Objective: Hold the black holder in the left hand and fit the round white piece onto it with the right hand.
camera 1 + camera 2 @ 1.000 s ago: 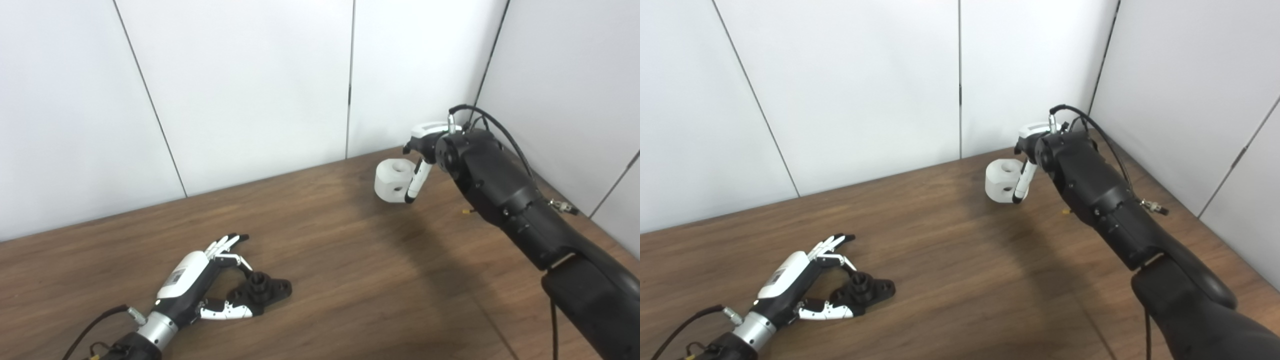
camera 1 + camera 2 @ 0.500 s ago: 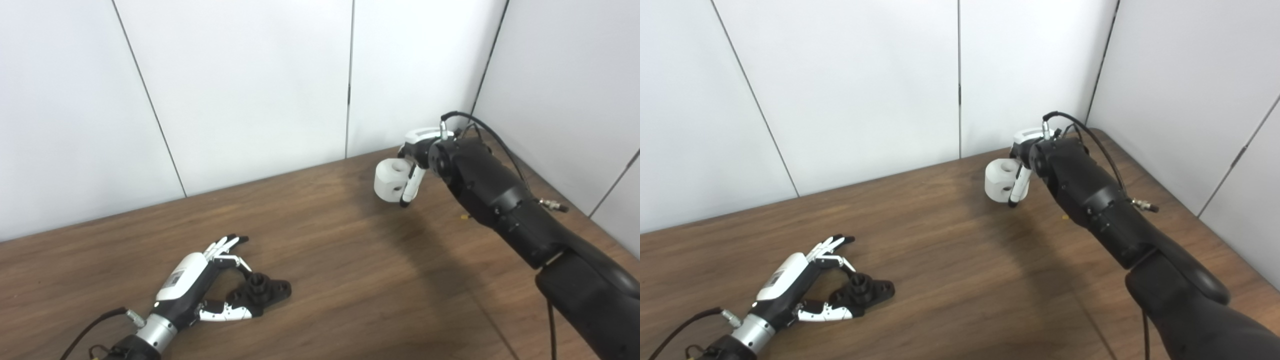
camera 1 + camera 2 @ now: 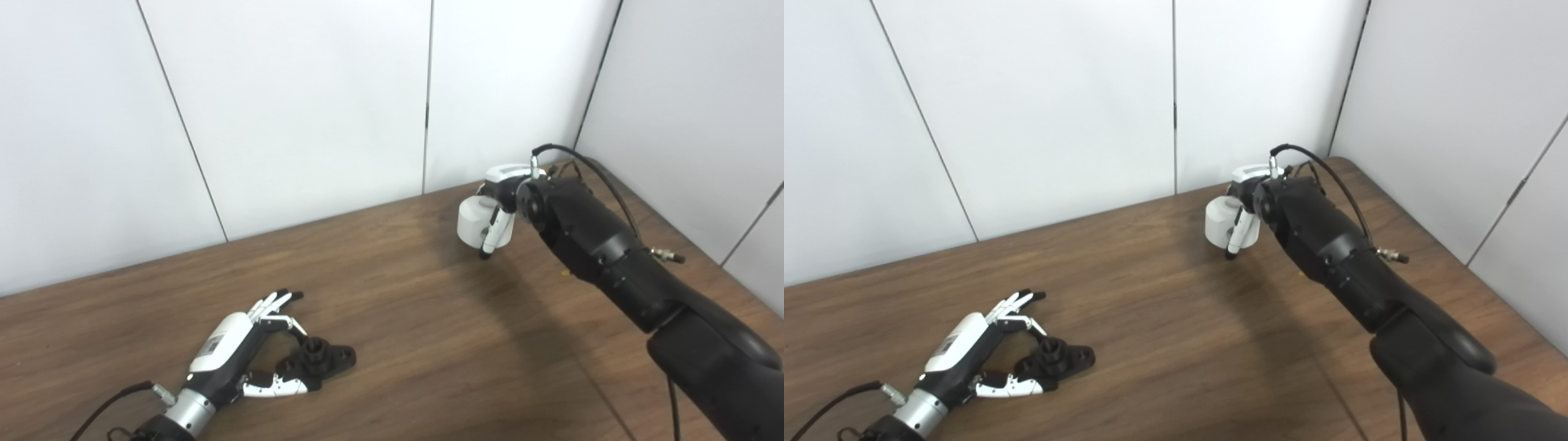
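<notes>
The black holder (image 3: 320,359) lies flat on the wooden table (image 3: 429,343) at the front left, its short post pointing up. My left hand (image 3: 236,350) lies beside it with the fingers spread. The thumb lies along the holder's near edge and one bent finger reaches toward the post, without a closed grip. My right hand (image 3: 497,211) is over the round white piece (image 3: 471,220), which stands on the table near the back right corner. The thumb lies across the piece's front. The same shows in the right eye view: holder (image 3: 1056,360), white piece (image 3: 1217,222).
White wall panels (image 3: 306,110) close the table at the back and on the right, close behind my right hand. A black cable (image 3: 576,162) loops over the right wrist. Bare wood lies between the two hands.
My right hand has moved a little left and toward me over the white piece, and now covers much of its top hole. My left hand has barely shifted by the holder.
</notes>
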